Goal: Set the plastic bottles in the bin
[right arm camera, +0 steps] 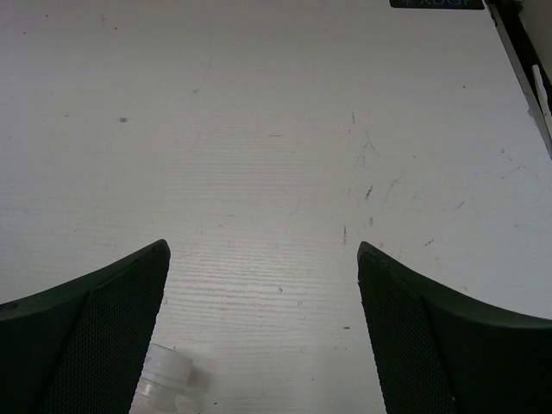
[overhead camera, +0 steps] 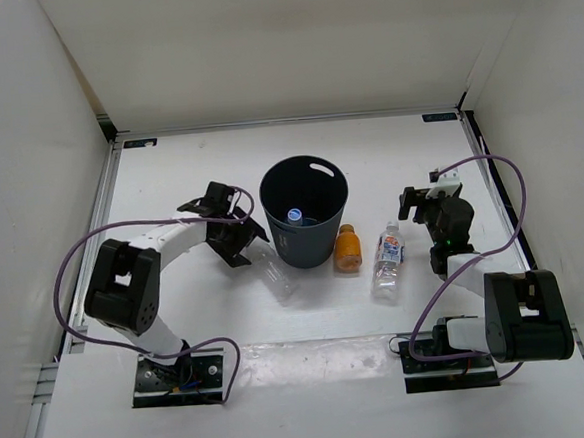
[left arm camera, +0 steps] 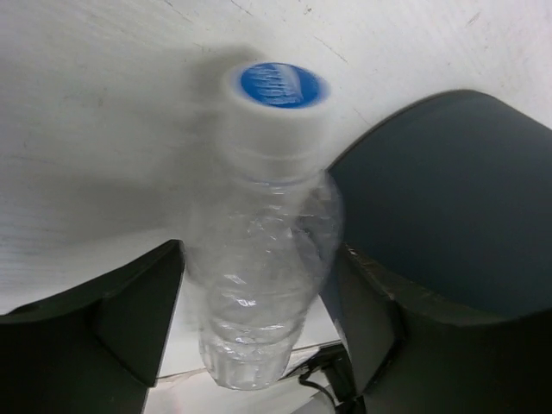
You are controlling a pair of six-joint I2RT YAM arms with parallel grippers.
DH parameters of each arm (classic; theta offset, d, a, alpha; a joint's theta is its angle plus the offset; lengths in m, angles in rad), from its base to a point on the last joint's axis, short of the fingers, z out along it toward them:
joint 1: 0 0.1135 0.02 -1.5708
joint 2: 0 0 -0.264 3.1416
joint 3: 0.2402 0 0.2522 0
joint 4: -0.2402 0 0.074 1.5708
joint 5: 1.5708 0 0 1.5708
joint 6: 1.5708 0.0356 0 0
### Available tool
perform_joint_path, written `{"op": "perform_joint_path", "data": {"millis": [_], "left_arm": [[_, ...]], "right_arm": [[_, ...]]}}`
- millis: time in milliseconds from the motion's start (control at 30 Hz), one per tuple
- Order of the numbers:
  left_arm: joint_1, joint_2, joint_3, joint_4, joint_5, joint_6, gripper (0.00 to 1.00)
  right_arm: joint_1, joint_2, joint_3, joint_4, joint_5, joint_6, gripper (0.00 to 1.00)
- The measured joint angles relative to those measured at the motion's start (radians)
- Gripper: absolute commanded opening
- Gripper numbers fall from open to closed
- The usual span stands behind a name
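The dark blue-grey bin [overhead camera: 309,240] stands mid-table, with a blue-capped bottle [overhead camera: 295,216] inside. My left gripper [overhead camera: 230,223] is open just left of the bin. In the left wrist view the plain clear bottle [left arm camera: 263,259] is blurred between the spread fingers of that gripper [left arm camera: 260,250], beside the bin wall [left arm camera: 448,207]. From above this bottle [overhead camera: 277,276] lies on the table. The short orange bottle [overhead camera: 346,248] and the white-labelled bottle [overhead camera: 387,258] lie right of the bin. My right gripper [overhead camera: 423,198] is open and empty; the right wrist view [right arm camera: 263,246] shows the labelled bottle's cap [right arm camera: 166,371] at lower left.
White walls enclose the table [overhead camera: 198,165] on the left, back and right. The arms' purple cables [overhead camera: 75,264] loop beside each arm. A black tag [right arm camera: 435,3] sits at the table's far edge.
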Motion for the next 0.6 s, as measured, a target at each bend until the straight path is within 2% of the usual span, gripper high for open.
{"op": "perform_joint_path", "data": {"millis": [233,300,333,500,600], "left_arm": [[0.006,0.032,0.029,-0.031,0.025,0.048,0.61],[0.013,0.032,0.031,-0.048,0.026,0.057,0.59],[0.018,0.030,0.033,-0.058,0.024,0.061,0.53],[0.043,-0.032,0.051,-0.159,-0.068,0.095,0.51],[0.064,-0.109,0.117,-0.237,-0.160,0.127,0.49]], "right_arm": [[0.000,0.000,0.000,0.000,-0.001,0.000,0.90],[0.000,0.000,0.000,0.000,-0.001,0.000,0.90],[0.000,0.000,0.000,0.000,-0.001,0.000,0.90],[0.000,0.000,0.000,0.000,-0.001,0.000,0.90],[0.000,0.000,0.000,0.000,-0.001,0.000,0.90]]}}
